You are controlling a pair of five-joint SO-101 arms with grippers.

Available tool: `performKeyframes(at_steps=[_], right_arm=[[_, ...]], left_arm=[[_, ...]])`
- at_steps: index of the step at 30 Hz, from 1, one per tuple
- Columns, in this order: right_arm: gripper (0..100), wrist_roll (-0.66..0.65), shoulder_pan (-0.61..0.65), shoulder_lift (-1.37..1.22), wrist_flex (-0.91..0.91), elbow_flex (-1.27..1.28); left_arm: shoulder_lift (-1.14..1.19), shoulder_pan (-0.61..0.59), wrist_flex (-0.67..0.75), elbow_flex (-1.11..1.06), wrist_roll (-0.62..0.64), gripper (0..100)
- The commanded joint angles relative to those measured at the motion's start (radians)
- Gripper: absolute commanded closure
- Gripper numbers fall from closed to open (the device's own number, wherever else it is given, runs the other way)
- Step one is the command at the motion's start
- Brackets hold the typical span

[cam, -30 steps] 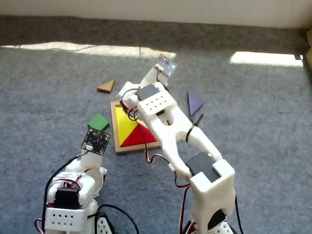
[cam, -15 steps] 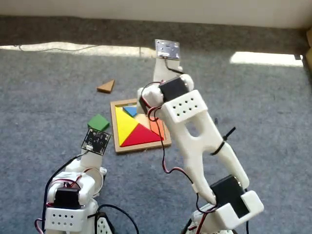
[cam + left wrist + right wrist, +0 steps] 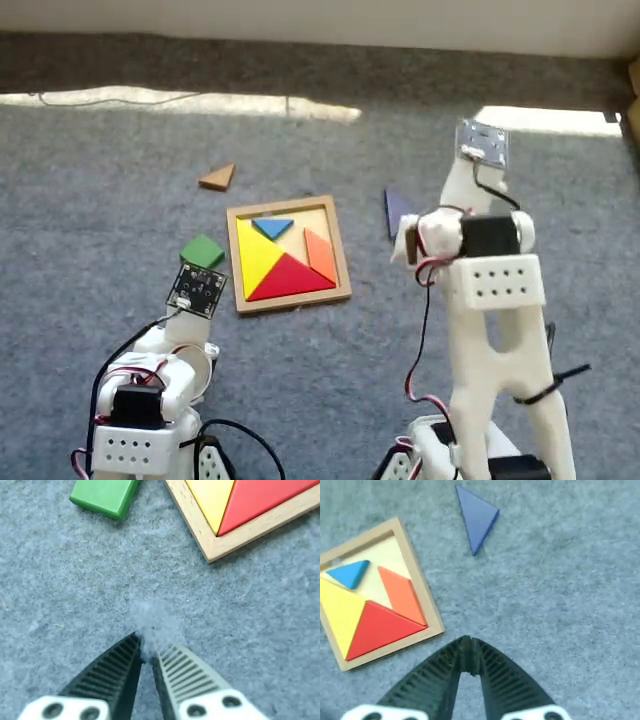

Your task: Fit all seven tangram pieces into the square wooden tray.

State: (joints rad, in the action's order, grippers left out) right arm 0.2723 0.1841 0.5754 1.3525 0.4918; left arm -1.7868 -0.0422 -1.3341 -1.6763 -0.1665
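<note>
Four pieces (image 3: pixel 290 278) lie in the tray (image 3: pixel 343 250). Likely next is the purple triangle (image 3: pixel 477 517), just right of it. The right claw (image 3: pixel 466 662), tips together and empty, must open and descend. The left claw (image 3: pixel 146 652) is likewise closed.

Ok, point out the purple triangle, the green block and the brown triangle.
purple triangle (image 3: pixel 476 517), right wrist view, middle of its face.
green block (image 3: pixel 202 251), high view, centre of its top.
brown triangle (image 3: pixel 218 179), high view, its middle.
</note>
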Motion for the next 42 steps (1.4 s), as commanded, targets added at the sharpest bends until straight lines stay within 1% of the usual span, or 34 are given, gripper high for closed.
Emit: performKeyframes(at_steps=[1, 9, 14, 18, 24, 30, 33, 34, 37, 42], right_arm=[[99.5, -0.011, -0.064, 0.174, -0.163, 0.225], [99.5, -0.012, -0.145, 0.400, -0.372, 0.661], [99.5, -0.012, -0.206, 0.538, -0.467, 0.865], [99.5, -0.012, -0.220, 0.639, -0.506, 0.993], [99.5, -0.012, -0.220, 0.811, -0.507, 1.132], [99.5, -0.012, -0.220, 1.040, -0.503, 1.279], [99.5, -0.012, -0.222, 1.141, -0.437, 1.302], [99.5, -0.012, -0.222, 1.171, -0.401, 1.300], [99.5, -0.012, -0.220, 1.237, -0.332, 1.300], [99.5, -0.012, -0.220, 1.257, -0.300, 1.300]], left_arm=[[-0.024, -0.004, -0.002, -0.019, 0.000, 100], [-0.024, -0.004, -0.002, -0.019, 0.000, 100], [-0.024, -0.002, -0.002, -0.019, 0.000, 100], [-0.024, 0.005, -0.002, -0.019, -0.002, 100], [-0.025, 0.002, 0.003, -0.001, -0.005, 100], [-0.025, 0.002, 0.035, 0.102, -0.005, 100], [-0.025, 0.002, 0.052, 0.150, -0.006, 100], [-0.025, 0.002, 0.055, 0.171, -0.018, 100], [-0.025, 0.002, 0.057, 0.266, -0.169, 100], [-0.012, 0.002, 0.069, 0.438, -0.193, 99]])
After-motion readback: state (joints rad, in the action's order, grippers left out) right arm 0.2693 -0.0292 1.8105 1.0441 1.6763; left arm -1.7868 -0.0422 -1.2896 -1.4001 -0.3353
